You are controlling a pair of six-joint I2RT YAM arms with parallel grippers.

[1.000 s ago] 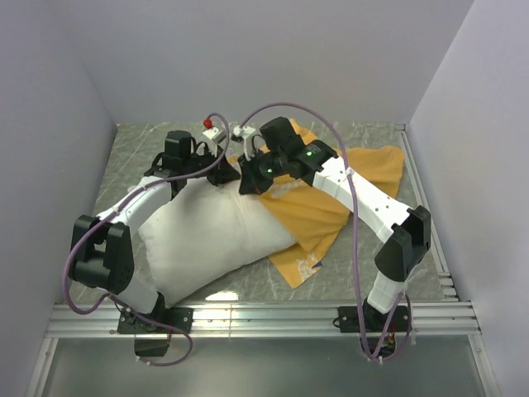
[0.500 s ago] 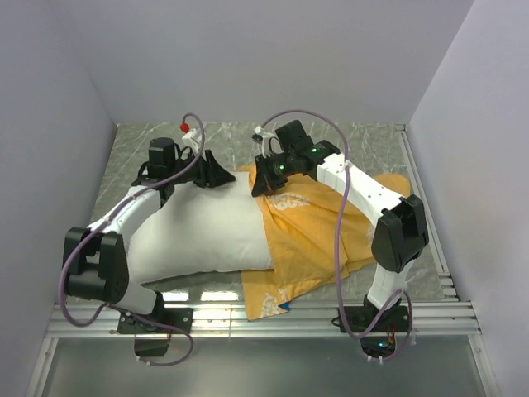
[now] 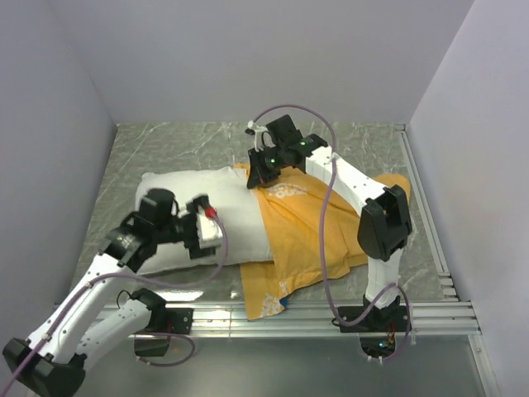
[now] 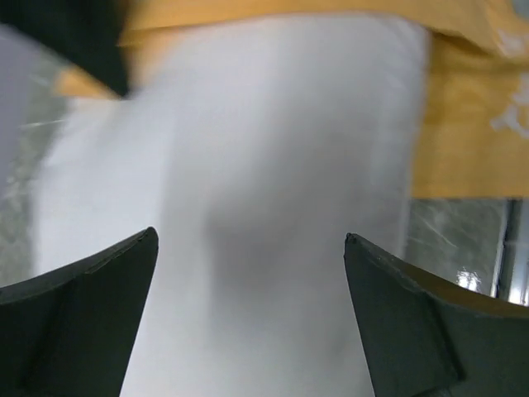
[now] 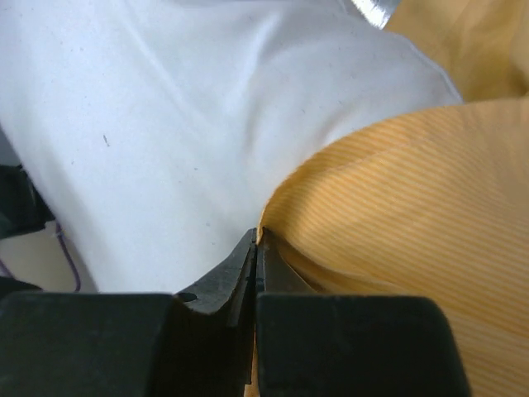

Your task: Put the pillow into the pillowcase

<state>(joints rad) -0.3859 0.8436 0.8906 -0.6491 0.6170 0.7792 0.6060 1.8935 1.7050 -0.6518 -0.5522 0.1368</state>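
Pillow (image 3: 194, 207) lies across my desk (image 3: 149, 149), pillowcase (image 3: 310, 236) over its 3 o'clock end.
My right arm (image 3: 347, 178) stretches toward 12, right hand (image 5: 256, 241) pinched on the pillowcase hem; left arm (image 3: 95, 277) bends at 8, left hand (image 4: 248, 248) wide above the pillow.

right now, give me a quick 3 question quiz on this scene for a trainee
1. True or false: the left hand is clamped on the pillow.
2. What does the right hand pinch? A the pillow; B the edge of the pillowcase; C nothing.
3. Which end of the pillow is inside the pillowcase: the one on the left arm's side or the right arm's side?

Key
1. False: it is open above the pillow and holds nothing.
2. B
3. The right arm's side; the other end lies bare.
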